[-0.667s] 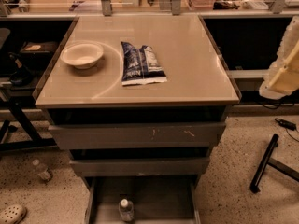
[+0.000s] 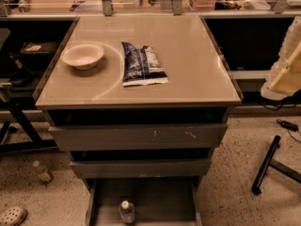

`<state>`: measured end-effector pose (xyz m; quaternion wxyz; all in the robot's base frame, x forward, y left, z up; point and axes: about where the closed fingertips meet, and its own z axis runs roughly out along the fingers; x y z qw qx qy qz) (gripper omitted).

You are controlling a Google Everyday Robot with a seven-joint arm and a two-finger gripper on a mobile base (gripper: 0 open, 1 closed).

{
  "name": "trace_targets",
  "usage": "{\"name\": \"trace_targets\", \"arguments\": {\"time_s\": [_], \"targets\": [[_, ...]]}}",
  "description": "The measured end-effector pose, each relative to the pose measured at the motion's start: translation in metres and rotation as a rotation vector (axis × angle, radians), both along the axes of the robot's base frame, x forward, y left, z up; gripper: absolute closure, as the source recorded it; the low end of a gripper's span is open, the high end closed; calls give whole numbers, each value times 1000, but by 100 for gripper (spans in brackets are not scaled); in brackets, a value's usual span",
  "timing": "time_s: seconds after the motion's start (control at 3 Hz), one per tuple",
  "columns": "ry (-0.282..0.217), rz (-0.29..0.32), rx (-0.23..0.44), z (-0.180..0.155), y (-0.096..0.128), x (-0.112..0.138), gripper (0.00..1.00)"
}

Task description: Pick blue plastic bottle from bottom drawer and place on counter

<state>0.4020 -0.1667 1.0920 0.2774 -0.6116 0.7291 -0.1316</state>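
Note:
The blue plastic bottle (image 2: 126, 212), clear with a white cap, stands upright on the grey floor of the open bottom drawer (image 2: 162, 199), near its front left. The two wider drawers above it are pulled out a little. The beige counter (image 2: 193, 65) caps the cabinet. My gripper (image 2: 283, 72) shows as a white and yellowish shape at the right edge of the view. It hangs well above counter height, to the right of the cabinet and far from the bottle.
A beige bowl (image 2: 83, 55) and a dark-blue printed pouch (image 2: 142, 64) lie on the counter. Another small bottle (image 2: 43, 171) and a shoe (image 2: 12, 215) lie on the floor at the left. A black leg (image 2: 265, 164) slants at the right.

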Motion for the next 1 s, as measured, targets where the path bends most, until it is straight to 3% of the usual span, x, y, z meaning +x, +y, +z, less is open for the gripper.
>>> {"name": "trace_targets", "arguments": {"time_s": [1.0], "targets": [[0, 0, 0, 0, 0, 0, 0]]}}
